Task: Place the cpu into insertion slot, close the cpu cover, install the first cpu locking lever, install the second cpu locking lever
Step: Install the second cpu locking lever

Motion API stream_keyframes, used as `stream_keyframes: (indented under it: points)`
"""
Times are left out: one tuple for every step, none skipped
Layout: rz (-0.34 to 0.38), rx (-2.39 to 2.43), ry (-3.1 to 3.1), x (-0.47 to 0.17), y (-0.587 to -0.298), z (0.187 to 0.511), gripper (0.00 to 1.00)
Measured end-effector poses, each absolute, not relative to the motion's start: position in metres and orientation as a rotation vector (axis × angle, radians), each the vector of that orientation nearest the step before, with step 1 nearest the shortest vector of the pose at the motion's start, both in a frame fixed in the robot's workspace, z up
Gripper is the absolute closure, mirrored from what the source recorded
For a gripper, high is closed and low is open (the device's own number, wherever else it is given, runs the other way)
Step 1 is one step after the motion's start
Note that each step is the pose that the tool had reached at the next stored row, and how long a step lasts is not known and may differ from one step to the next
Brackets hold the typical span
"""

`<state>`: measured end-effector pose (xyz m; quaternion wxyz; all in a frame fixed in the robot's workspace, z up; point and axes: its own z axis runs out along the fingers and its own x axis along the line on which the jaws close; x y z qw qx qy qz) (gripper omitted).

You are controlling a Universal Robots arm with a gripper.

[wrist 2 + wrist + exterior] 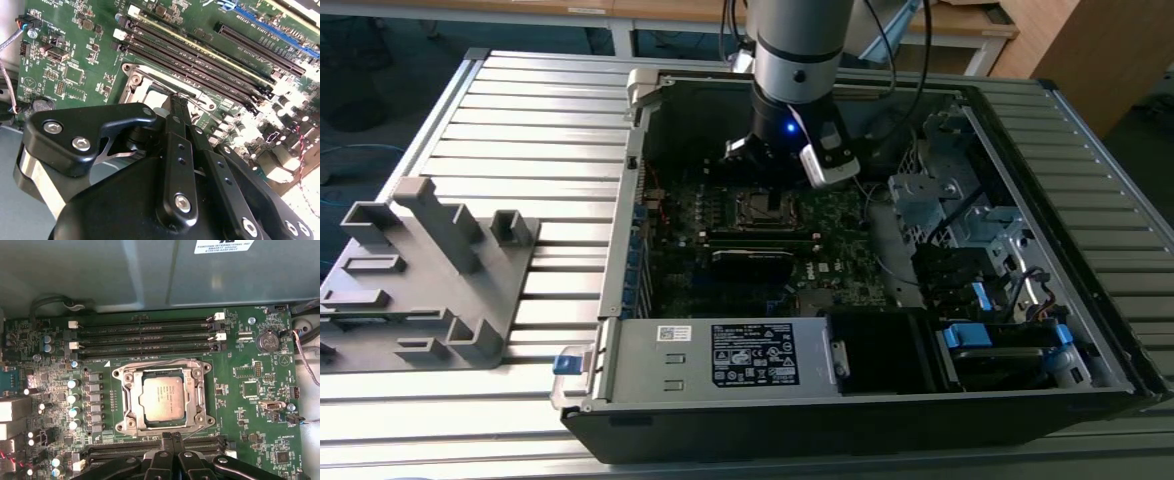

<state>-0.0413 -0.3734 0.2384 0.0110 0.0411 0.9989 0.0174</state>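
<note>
The cpu (161,397) lies grey side up in the insertion slot (131,412) of the green motherboard (250,390). The silvery cpu cover (199,390) lies flat around it, the chip showing through its window. A thin wire locking lever (160,362) runs along the socket's side by the memory slots. Another wire lever (194,428) slants at the opposite side, right by my fingertips. My gripper (172,436) is shut at that socket edge, and I see nothing between its black fingers (180,150). In the exterior view the gripper (771,168) hangs just over the socket (767,207) inside the computer case.
Long memory slots (145,337) run beside the socket, and capacitors (73,397) stand along another side. A coin battery (266,340) sits further off. The case walls, a power supply (720,355) and a drive cage (947,190) ring the board. A grey fixture (427,270) stands on the slatted table.
</note>
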Motion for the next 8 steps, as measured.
stream_keyframes:
  points:
    - [0.054, 0.128, 3.116, -0.0413, -0.374, 0.2384, 0.9]
    - [0.054, 0.128, 3.116, -0.0413, -0.3744, 0.2384, 0.9]
    - [0.054, 0.128, 3.116, -0.0413, -0.3745, 0.2384, 0.9]
    - [0.054, 0.128, 3.116, -0.0413, -0.3746, 0.2384, 0.9]
    - [0.054, 0.128, 3.117, -0.0413, -0.3747, 0.2384, 0.9]
    - [0.054, 0.128, 3.116, -0.0413, -0.3748, 0.2384, 0.9]
    - [0.054, 0.128, 3.116, -0.0414, -0.3749, 0.2384, 0.9]
    - [0.054, 0.128, 3.117, -0.0416, -0.3751, 0.2384, 0.9]
